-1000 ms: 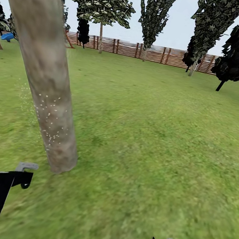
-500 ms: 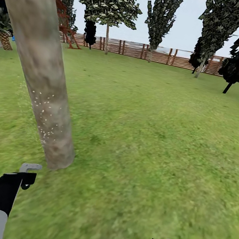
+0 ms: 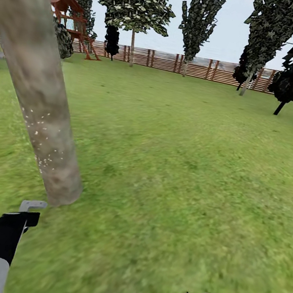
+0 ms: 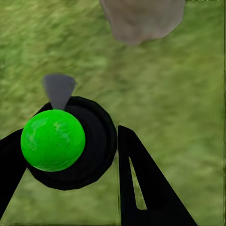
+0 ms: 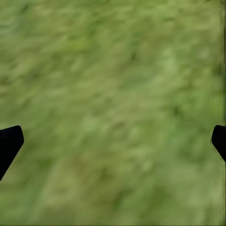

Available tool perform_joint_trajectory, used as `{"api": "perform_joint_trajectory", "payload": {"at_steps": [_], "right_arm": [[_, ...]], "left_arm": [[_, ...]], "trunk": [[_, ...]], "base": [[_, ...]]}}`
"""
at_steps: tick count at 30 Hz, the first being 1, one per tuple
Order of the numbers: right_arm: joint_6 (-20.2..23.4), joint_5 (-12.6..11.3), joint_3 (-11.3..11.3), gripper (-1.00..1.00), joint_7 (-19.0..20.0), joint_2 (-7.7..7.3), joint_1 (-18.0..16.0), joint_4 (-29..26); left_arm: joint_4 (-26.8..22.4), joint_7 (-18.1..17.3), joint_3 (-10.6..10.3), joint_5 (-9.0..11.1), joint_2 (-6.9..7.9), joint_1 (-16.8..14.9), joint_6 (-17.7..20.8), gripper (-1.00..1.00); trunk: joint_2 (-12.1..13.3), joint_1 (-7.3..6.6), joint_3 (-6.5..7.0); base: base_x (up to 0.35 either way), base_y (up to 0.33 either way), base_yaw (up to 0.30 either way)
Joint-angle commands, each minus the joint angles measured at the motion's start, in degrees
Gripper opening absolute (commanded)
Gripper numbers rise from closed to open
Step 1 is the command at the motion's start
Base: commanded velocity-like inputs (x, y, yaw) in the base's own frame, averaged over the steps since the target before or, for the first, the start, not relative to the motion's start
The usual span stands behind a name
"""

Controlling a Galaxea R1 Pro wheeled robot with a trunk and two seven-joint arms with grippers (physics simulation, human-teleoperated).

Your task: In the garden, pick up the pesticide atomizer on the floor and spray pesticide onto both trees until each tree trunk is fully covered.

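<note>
The robot stands on the lawn (image 3: 176,171) close to a thick, leaning tree trunk (image 3: 37,84), mottled grey-brown, which rises past the top of the head view. A scatter of pale specks sits on the lower part of the trunk; the upper stretch looks bare of them, so I'd judge the spraying of this tree is under way and far from finished.

In the left wrist view, the left gripper (image 4: 70,155) is clamped on the pesticide atomizer (image 4: 70,141), a black rounded body with a bright green ball on it and a small grey nozzle pointing out toward the base of the trunk (image 4: 141,19). In the head view the left arm (image 3: 2,241) reaches forward just short of the trunk's foot.

The right gripper (image 5: 113,141) hangs over bare grass with its dark fingertips (image 5: 9,143) wide apart and nothing between them.

Far off, a reddish slatted fence (image 3: 199,67) closes the garden, with tall trees in front of it and a red-roofed play structure (image 3: 68,17) at the left. Which of those trees is the second one to treat, I cannot tell.

The next move, as I see it, calls for tilting the nozzle higher and working round the trunk, since the specks cover only a low patch on one side.
</note>
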Motion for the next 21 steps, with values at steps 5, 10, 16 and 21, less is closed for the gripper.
{"api": "perform_joint_trajectory", "payload": {"at_steps": [5,10,16,21], "right_arm": [[0.0,0.1,0.0,1.00,0.0,0.05,0.0,0.0],[0.0,0.2,0.0,1.00,0.0,0.07,0.0,0.0],[0.0,0.2,0.0,1.00,0.0,0.07,0.0,0.0],[0.0,0.1,0.0,1.00,0.0,0.07,0.0,0.0]], "left_arm": [[0.0,0.2,0.2,0.9,-0.02,0.0,0.0,-1.00],[0.0,0.2,0.1,2.6,0.06,0.0,0.0,-1.00],[0.8,4.9,-0.6,2.7,-0.13,0.0,0.0,-1.00],[0.9,5.2,-0.7,2.9,-0.21,-0.1,0.5,-1.00]], "trunk": [[0.0,0.00,0.00],[0.0,0.00,0.00],[0.0,0.00,0.00],[0.0,0.00,0.00]], "base": [[0.223,-0.190,0.058],[0.242,-0.177,0.258],[0.242,-0.177,0.277],[0.234,-0.192,0.103]]}}
